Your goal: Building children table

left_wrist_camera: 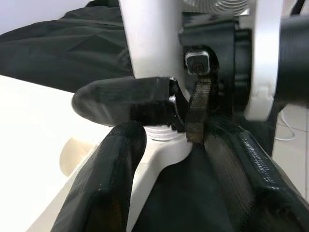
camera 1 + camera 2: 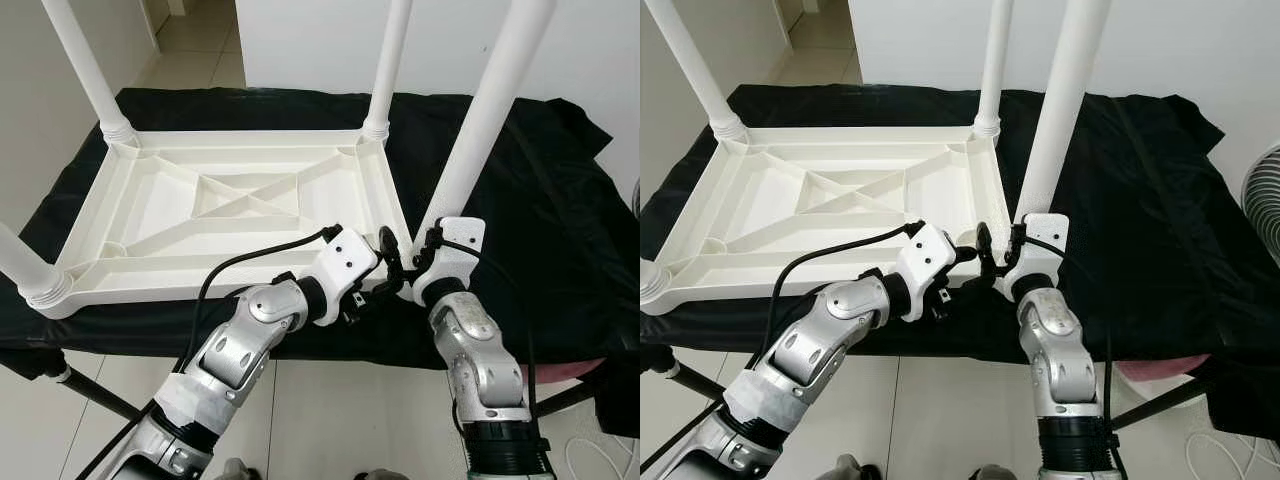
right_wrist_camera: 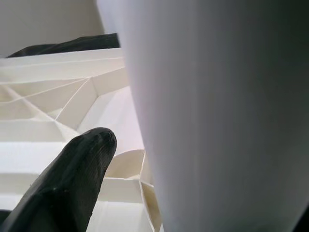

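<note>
A black cloth [image 2: 540,230] covers the work surface, and the white tabletop [image 2: 230,215] lies on it upside down at 10 o'clock from the grippers, three legs standing upright in its other corners. At the near right corner the right gripper [image 2: 1012,262] is open around the fourth leg [image 2: 490,110]. The left gripper [image 2: 385,275], fingers parted, sits just beside it at 9 o'clock.

No readable text, label, brand, number or sign anywhere: none on the white plastic, black cloth or arms
</note>
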You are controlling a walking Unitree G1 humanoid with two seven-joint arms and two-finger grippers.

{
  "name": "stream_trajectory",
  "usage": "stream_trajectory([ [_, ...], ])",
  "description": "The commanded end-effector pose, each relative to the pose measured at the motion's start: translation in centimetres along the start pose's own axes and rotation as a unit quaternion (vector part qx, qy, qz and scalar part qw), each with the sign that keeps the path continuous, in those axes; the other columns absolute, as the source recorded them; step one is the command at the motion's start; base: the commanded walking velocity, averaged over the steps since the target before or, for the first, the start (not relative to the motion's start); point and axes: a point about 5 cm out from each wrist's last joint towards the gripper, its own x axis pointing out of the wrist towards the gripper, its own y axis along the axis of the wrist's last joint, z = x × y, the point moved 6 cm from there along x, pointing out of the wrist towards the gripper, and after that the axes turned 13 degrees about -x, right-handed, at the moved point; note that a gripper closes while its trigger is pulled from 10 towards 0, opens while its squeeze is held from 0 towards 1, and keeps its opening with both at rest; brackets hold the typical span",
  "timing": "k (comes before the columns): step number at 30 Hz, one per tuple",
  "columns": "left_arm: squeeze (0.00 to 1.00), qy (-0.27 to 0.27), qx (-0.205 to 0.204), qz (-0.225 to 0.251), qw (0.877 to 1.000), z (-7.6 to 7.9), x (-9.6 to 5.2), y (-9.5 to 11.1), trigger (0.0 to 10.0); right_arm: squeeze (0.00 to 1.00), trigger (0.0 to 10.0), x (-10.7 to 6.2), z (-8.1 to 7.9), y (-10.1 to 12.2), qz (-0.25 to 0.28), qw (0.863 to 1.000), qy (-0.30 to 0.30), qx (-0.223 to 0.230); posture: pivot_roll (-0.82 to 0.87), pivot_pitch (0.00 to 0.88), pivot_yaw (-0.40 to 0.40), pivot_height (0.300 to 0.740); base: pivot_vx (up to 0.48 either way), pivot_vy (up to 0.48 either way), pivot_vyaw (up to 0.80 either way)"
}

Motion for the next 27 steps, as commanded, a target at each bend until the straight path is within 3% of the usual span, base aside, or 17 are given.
stream_trajectory([
  [1,0.0,-0.002,0.002,-0.003,1.0,0.0,-0.1,-0.2,10.0,0.0,10.0,0.2,-0.8,1.0,0.02,0.999,0.041,0.001,-0.14,0.065,0.02,0.74,0.0,0.0,0.0],
  [7,0.0,-0.003,0.002,-0.005,1.0,-0.1,-0.2,-0.2,10.0,0.0,10.0,-0.3,-0.4,1.4,0.046,0.991,0.12,-0.036,-0.13,0.063,0.026,0.74,0.0,0.0,0.0],
  [13,0.0,-0.005,0.002,-0.01,1.0,0.1,-0.4,-0.5,10.0,0.0,10.0,-0.9,0.6,-0.1,0.034,0.981,0.186,-0.05,-0.13,0.06,0.027,0.74,0.0,0.0,0.0],
  [18,0.0,-0.008,0.002,-0.013,1.0,0.4,-0.4,-0.7,10.0,0.0,10.0,-0.8,1.7,-1.9,0.009,0.979,0.196,-0.061,-0.12,0.054,0.027,0.74,0.0,0.0,0.0],
  [27,0.0,-0.017,0.002,-0.022,1.0,0.6,-0.7,-1.2,10.0,0.0,10.0,-0.3,2.3,-2.3,0.008,0.973,0.22,-0.069,-0.11,0.04,0.025,0.74,0.0,0.0,0.0],
])
